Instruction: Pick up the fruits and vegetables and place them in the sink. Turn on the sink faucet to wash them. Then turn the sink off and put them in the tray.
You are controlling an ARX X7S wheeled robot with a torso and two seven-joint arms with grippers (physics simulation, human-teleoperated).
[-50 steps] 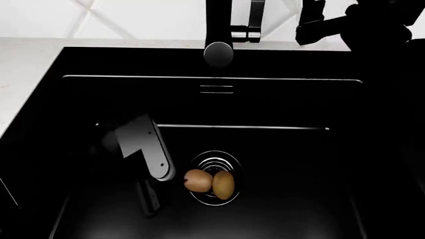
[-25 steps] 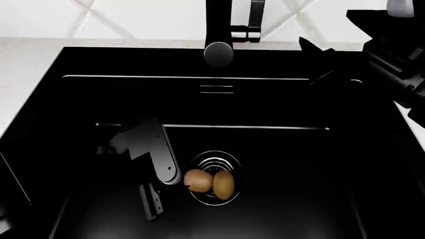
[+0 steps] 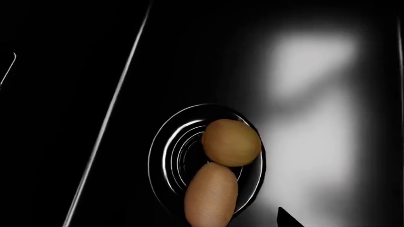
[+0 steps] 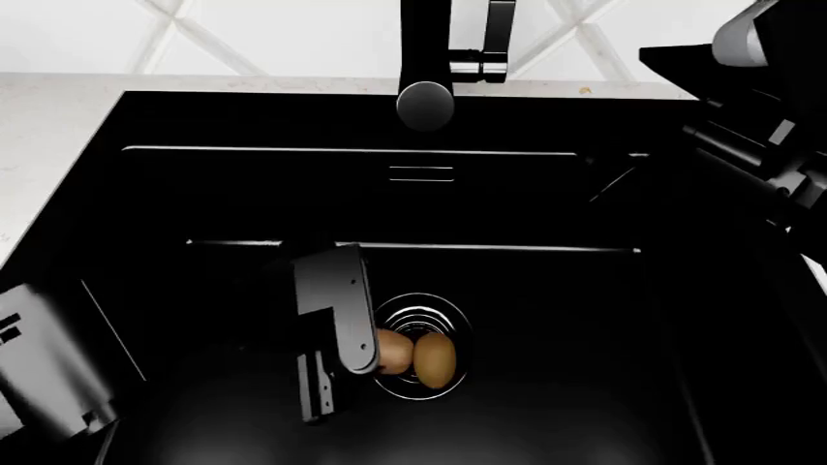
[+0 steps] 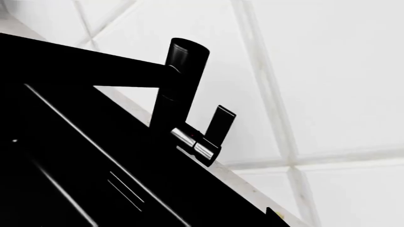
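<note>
The sink (image 4: 556, 291) is filling almost the whole head view, a big black basin set in the pale counter (image 4: 52, 126). Both fruits and vegetables are lying in it, right on the ringed drain (image 4: 427, 312), a bit below centre of the head view, towards 6 o'clock. The kiwi (image 4: 435, 359) is sitting at 3 o'clock of the potato-like piece (image 4: 389, 352), and the 2 are touching each other. In the left wrist view the same pair is showing: kiwi (image 3: 231, 143) round and fuzzy, potato-like piece (image 3: 211, 194) long and smooth, touching, on the drain (image 3: 167, 156).

The left gripper (image 4: 323, 373) is hanging down inside the basin, just beside the potato-like piece at its 9 o'clock side, w/ the grey housing covering part of that piece. It is not holding anything as far as I am seeing; how wide the jaws are standing, I cannot tell, too dark.

The sink faucet (image 4: 425, 58) is standing at 12 o'clock behind the basin, spout tip pointing to the camera. The right arm (image 4: 762, 107) is at 2 o'clock, well apart from the faucet (image 5: 183, 90). Its gripper is black on black, so open or closed I cannot tell.
</note>
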